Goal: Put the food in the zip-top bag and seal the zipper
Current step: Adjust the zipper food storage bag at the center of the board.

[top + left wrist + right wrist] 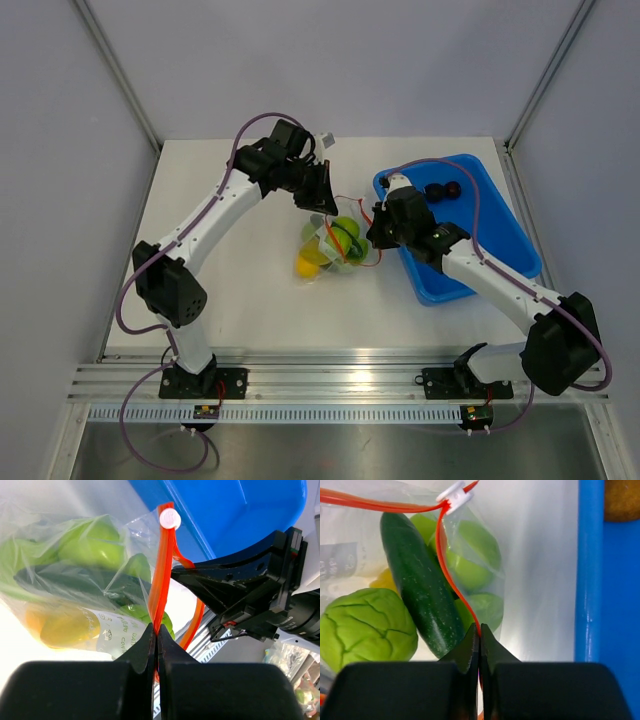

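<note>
The clear zip-top bag [332, 246] lies mid-table holding green fruit, a dark cucumber [417, 585] and a yellow piece [60, 625]. Its red-orange zipper [162, 565] carries a white slider [169, 518]. My left gripper [157, 630] is shut on the zipper strip at the bag's far-left side. My right gripper [479, 630] is shut on the zipper [451, 577] at the bag's right side, next to the blue tray. In the top view the left gripper [318, 190] and right gripper [376, 228] flank the bag's mouth.
A blue rectangular tray [500, 215] stands right of the bag, with dark round food [443, 190] at its far end. Grey walls enclose the table on three sides. An aluminium rail [330, 385] runs along the near edge.
</note>
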You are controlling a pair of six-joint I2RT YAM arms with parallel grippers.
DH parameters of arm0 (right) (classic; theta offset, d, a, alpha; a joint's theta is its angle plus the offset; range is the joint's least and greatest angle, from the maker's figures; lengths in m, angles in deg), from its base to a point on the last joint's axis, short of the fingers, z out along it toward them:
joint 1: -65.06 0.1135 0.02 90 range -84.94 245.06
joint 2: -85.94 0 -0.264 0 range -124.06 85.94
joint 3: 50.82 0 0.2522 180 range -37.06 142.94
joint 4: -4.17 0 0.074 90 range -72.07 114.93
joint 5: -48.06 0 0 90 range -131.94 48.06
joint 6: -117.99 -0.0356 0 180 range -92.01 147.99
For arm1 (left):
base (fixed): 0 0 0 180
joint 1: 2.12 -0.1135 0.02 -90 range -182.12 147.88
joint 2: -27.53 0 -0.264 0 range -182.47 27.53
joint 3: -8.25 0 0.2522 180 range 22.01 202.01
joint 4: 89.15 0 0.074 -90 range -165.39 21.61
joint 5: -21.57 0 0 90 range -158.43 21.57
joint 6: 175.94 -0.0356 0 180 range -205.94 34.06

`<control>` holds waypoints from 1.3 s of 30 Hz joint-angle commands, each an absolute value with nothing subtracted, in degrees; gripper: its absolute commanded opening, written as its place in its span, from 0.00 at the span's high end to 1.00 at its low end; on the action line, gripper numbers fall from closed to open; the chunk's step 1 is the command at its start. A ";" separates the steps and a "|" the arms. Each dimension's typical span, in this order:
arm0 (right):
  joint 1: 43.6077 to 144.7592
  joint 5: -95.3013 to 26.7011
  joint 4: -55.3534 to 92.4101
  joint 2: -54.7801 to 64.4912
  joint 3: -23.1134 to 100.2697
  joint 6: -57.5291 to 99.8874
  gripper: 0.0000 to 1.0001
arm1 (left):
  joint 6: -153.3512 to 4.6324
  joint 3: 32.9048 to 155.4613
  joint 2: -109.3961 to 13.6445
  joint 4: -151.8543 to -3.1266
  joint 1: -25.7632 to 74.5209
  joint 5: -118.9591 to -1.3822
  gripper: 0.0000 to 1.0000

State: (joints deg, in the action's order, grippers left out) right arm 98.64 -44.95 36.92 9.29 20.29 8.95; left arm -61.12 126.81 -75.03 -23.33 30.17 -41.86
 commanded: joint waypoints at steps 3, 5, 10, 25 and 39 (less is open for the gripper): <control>98.63 -40.19 34.20 12.18 23.42 4.02 1.00 | -64.23 132.93 -74.15 -22.83 29.17 -41.71 1.00; 98.63 -39.92 32.79 13.24 22.80 -2.57 1.00 | -64.58 134.07 -74.68 -22.74 28.12 -42.59 0.99; 99.68 -42.11 30.23 15.45 19.37 -20.04 1.00 | -68.00 141.45 -75.66 -18.88 27.59 -46.72 0.51; 100.74 -47.65 32.78 12.28 23.32 -27.46 1.00 | -73.80 123.63 -64.14 -25.63 37.50 -46.02 0.43; 100.74 -46.07 36.13 15.36 23.59 -33.61 1.00 | -75.66 114.13 -63.17 -33.99 46.31 -55.86 0.46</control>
State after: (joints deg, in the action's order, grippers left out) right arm 100.30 -45.78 37.29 12.49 21.68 -30.77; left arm -74.96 115.75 -64.78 -29.48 46.26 -51.92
